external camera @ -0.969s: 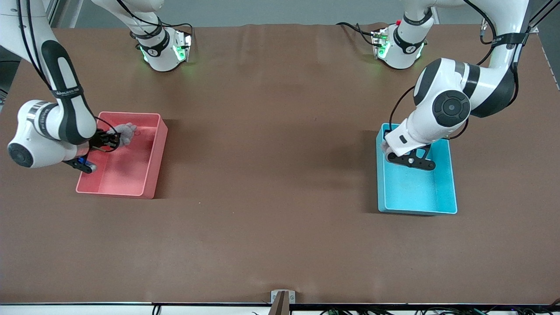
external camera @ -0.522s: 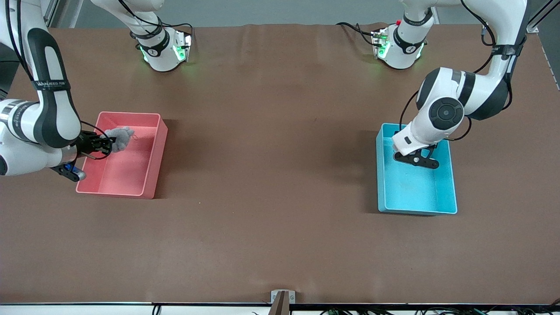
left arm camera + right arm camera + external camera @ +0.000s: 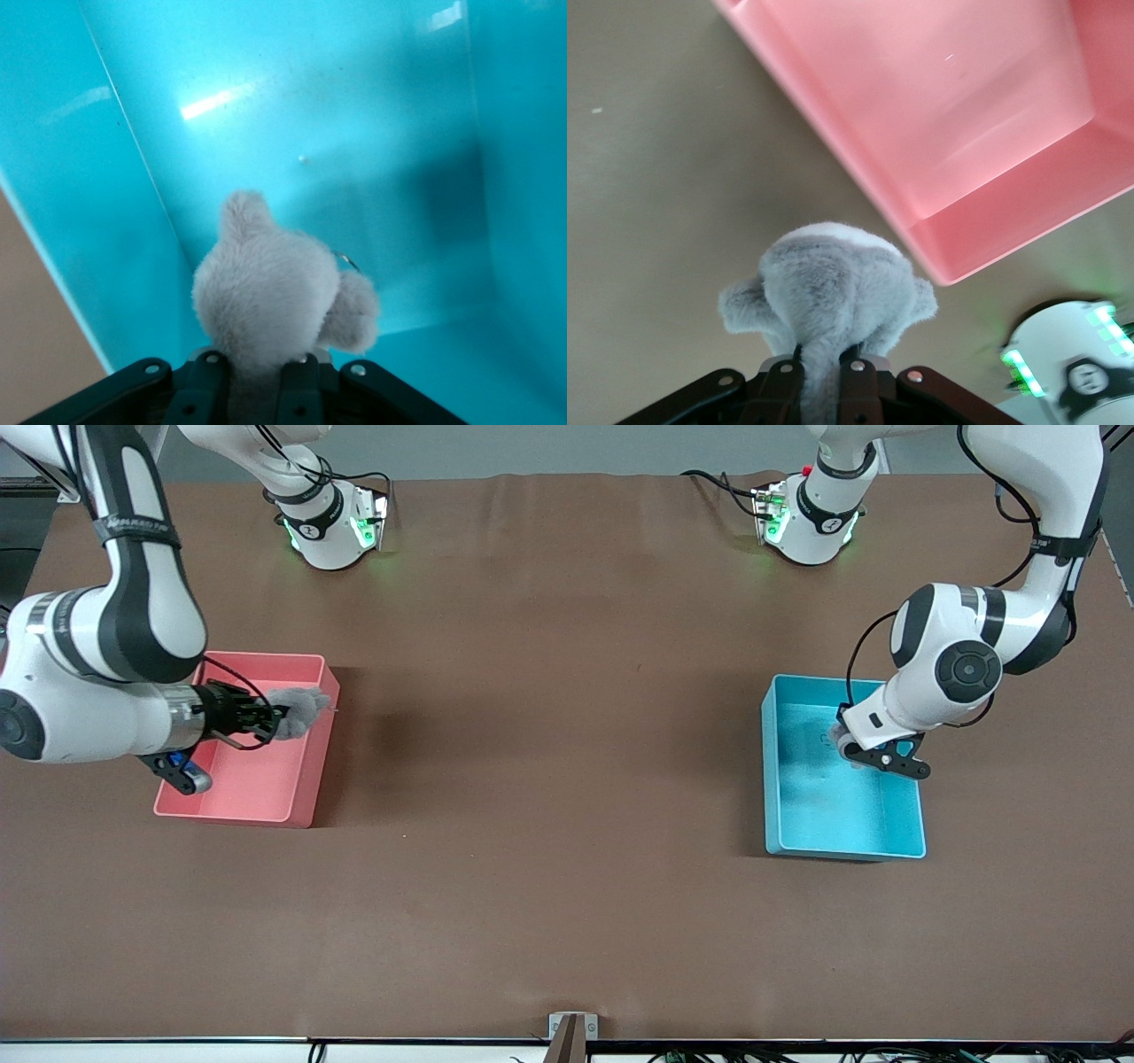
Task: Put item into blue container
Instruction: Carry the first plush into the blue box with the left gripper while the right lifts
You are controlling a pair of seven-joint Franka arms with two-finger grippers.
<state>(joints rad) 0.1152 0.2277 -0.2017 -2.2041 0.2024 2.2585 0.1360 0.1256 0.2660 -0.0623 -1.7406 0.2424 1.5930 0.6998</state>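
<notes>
Left tool [image 3: 252,390]: fingers closed tight on a grey plush toy [image 3: 270,301], up in the air over the blue container [image 3: 802,815], inside its outline near the wall toward the left arm's end of the bench.
Left toy orientation: sticks straight out past the fingertips toward the container floor; one rounded nub at the tip, one at the side.
Right tool [image 3: 824,390]: fingers clamped on a second grey plush toy [image 3: 828,297], over the pink bin's [image 3: 257,802] rim on the side toward the bench centre.
Right toy orientation: hangs out from the fingertips, small lobe on each side; in the front view it points toward the bench centre [image 3: 299,710].
Blue container: sits on the bench [image 3: 549,797] toward the left arm's end, long axis running from the robot bases toward the front camera; visible floor is bare.
Pink bin: toward the right arm's end of the bench, same orientation; floor shows nothing lying in it.
</notes>
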